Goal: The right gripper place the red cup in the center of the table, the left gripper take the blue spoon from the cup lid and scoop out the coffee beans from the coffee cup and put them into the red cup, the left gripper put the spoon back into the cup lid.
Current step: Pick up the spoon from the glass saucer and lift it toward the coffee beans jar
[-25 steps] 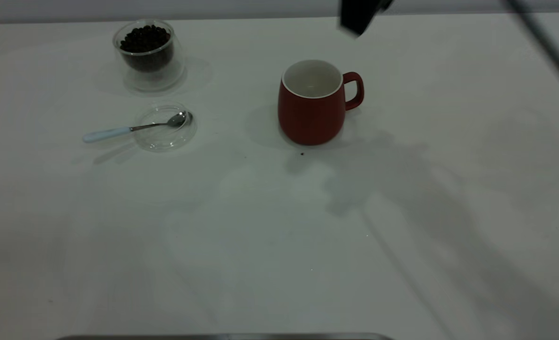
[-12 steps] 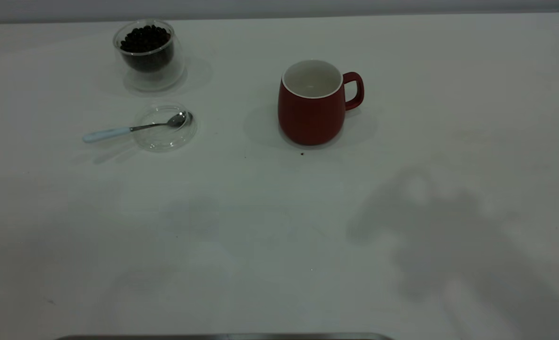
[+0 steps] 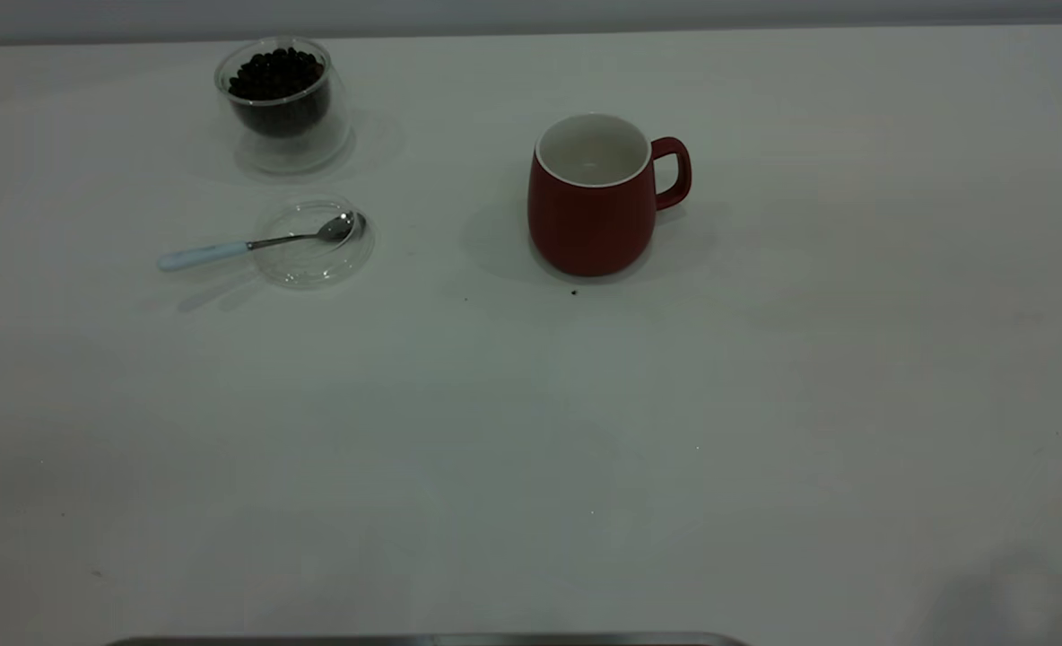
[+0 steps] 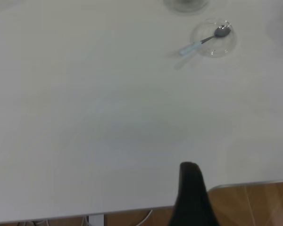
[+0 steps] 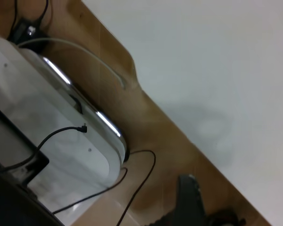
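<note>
1. Drawing the right arm back looks like the step in hand: the red cup (image 3: 594,202) stands upright near the desk's middle, apparently already placed.
2. The left end effector (image 4: 191,197) hangs over the near desk edge, well away from the spoon; only one dark finger shows, so its opening cannot be told.
3. Grip the pale handle jutting past the cup lid (image 3: 314,242); the bowl rests inside it.
4. The coffee cup (image 3: 282,103) with its coffee beans (image 3: 276,74) stands just behind the lid, so approach without nudging it.
5. The right end effector (image 5: 191,200) is drawing back, off the desk (image 3: 531,431), opening unclear, above a wooden floor and cables.
6. The desk is plain white with a few dark specks.
</note>
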`<action>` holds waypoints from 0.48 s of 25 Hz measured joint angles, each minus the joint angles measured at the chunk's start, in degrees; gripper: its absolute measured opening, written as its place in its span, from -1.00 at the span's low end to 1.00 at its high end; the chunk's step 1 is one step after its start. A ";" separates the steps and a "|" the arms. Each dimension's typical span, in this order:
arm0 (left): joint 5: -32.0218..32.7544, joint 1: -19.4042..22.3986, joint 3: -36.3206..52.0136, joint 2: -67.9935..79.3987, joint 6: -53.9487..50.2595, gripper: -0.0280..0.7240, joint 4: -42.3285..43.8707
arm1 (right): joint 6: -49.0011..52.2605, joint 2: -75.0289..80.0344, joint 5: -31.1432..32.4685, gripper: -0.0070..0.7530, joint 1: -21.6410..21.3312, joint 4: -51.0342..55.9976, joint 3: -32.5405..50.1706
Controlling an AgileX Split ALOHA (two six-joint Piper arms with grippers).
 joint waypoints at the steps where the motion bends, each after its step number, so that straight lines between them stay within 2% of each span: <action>1: 0.00 0.00 0.00 0.00 0.00 0.64 0.00 | 0.42 -2.46 0.00 0.57 -0.06 0.00 1.46; 5: 0.00 0.00 0.00 -0.02 0.00 0.64 0.00 | 1.41 -14.44 0.00 0.57 -2.15 -0.06 5.74; 12: 0.00 0.00 0.00 -0.02 0.00 0.64 0.00 | 4.46 -33.68 -1.53 0.57 -14.79 0.00 12.03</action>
